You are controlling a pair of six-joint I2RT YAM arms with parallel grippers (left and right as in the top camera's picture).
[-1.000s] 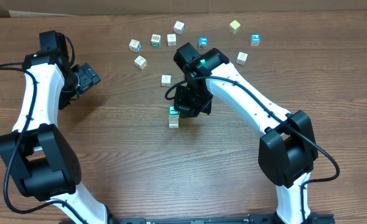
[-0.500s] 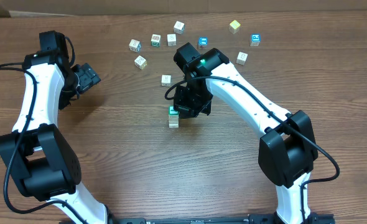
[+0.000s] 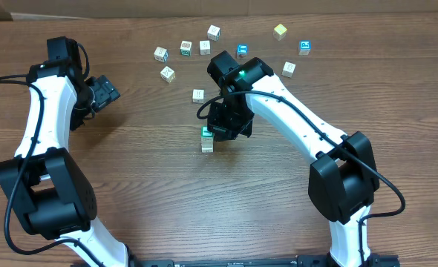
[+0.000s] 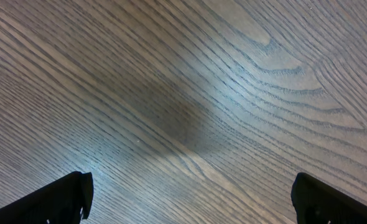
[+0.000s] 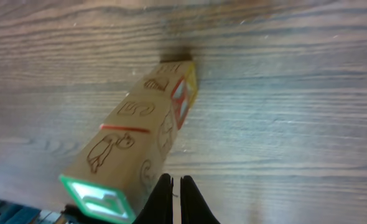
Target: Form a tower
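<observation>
- The right fingers [image 5: 164, 202] are pressed together and pinch nothing. Their tips point down at the table [image 5: 295, 124].
- The tower [image 5: 137, 140] stands upright on the table just beside these fingers, on their left in the wrist view. Whether its side touches them cannot be told.
- The top cube [image 5: 99, 190] has a teal-green framed face.
- The tower's side faces carry burnt line drawings: a duck-like bird and an outlined character that looks like an S. A lower cube has a red-framed face. No other marks can be read.
- The loose cubes [image 3: 198, 95] lie scattered beyond the right fingers toward the far edge, all apart from the tower.
- The left fingers [image 4: 65, 196] are spread wide over the table, well apart from the tower and the cubes.
</observation>
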